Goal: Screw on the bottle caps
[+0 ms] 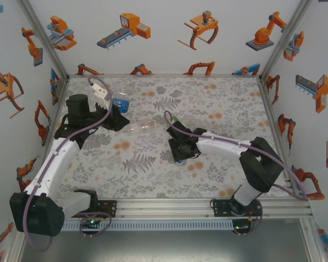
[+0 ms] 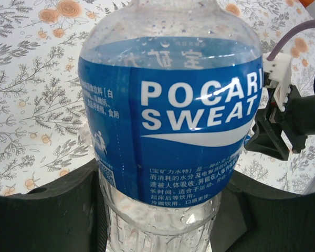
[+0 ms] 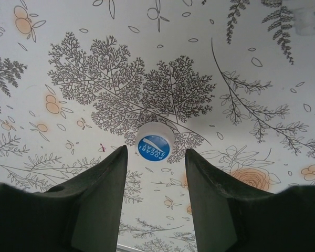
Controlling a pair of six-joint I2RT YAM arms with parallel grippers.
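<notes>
right tool [image 3: 156,151]: positioned low over the counter [image 3: 68,63], near the middle of the work area, pointing down. its 2 fingers [image 3: 94,199] stood apart and gripped nothing. 1 bottle cap [image 3: 155,144], white with a blue printed top, lay flat on the counter at the fingertips, partly inside the gap. bare counter showed on both sides of it, and neither finger touched it.

plain clear bottle [image 1: 144,127]: lay on its side on the counter, just left of the right tool and between the 2 tools. its neck was too small to tell whether a cap sat on it.

left tool [image 2: 157,205]: reached over the far left part of the counter. it was clamped on the blue-label bottle [image 2: 170,121], with 1 finger on each side of the clear lower body below the label. droplets clung to the bottle wall. the bottle's neck pointed up toward the wrist camera and was cut off by the frame edge. whether the bottle rested on the counter could not be told.
</notes>
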